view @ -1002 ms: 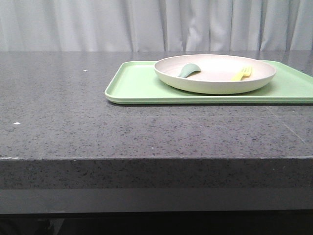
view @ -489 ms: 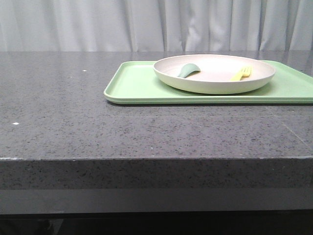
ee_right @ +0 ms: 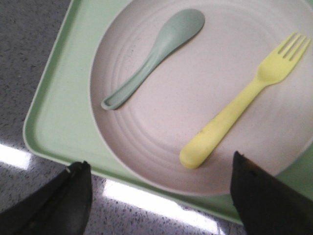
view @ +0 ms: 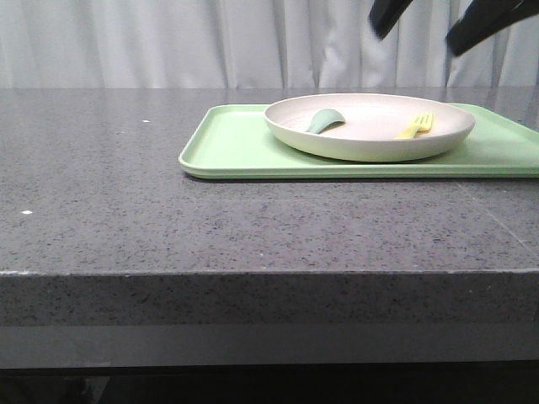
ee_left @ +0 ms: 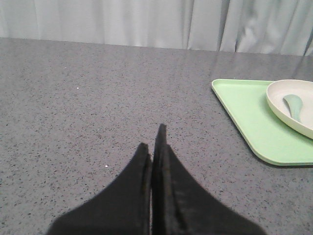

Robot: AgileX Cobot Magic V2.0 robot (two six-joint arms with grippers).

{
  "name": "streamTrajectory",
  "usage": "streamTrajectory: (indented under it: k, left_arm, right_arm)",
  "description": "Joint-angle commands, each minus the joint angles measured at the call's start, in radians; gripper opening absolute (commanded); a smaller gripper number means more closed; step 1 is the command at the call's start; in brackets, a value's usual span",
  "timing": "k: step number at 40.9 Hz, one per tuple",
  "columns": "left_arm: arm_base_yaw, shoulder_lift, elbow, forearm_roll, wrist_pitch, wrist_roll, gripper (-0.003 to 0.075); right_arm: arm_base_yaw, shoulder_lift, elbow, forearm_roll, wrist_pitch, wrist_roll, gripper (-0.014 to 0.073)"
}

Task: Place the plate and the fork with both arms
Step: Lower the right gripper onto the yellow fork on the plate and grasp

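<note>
Since half a second ago, two dark fingers of the right gripper point(view: 438, 21) have come into the top of the front view, above the plate point(view: 369, 126); before that nothing hung there. The plate, tray point(view: 236, 143), spoon point(view: 324, 120) and fork point(view: 417, 126) lie as they did half a second ago.

No brand, label or writing can be read on anything.

The table point(view: 126, 194) is dark grey speckled stone with a thick front edge and a few small white flecks on its left part. Behind it hangs a pale grey-white curtain point(view: 126, 42) in folds.

Left to right: the left gripper point(ee_left: 155, 142) hangs well above bare table, well apart from the tray, its two black fingers pressed together with nothing between them. The light-green tray lies on the right half of the table, its right end running out of the front view. The cream plate rests on the tray, and both utensils lie inside it. The grey-green spoon lies on the plate's left part; the pale-yellow fork lies on its right part, apart from the spoon.

In the right wrist view the right gripper point(ee_right: 161, 193) hangs above the plate point(ee_right: 161, 132), its fingers spread wide with nothing between them; the fork's point(ee_right: 234, 110) handle end lies between them below, untouched, with the spoon point(ee_right: 156, 54) farther off on the plate.
</note>
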Motion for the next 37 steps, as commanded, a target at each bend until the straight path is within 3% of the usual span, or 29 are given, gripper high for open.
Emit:
streamTrajectory:
  k: [1, 9, 37]
  left_arm:
    - [0.002, 0.005, -0.026, 0.001, -0.082, -0.010, -0.0018]
    - [0.002, 0.005, -0.026, 0.001, -0.082, -0.010, -0.0018]
    - [0.002, 0.005, -0.026, 0.001, -0.082, -0.010, -0.0018]
  right_arm:
    - [0.001, 0.062, -0.114, -0.025, 0.025, 0.052, 0.0603]
    - [-0.006, 0.173, -0.183, -0.127, 0.056, 0.133, 0.0603]
    - [-0.022, 0.285, -0.184, -0.119, -0.018, 0.157, 0.0603]
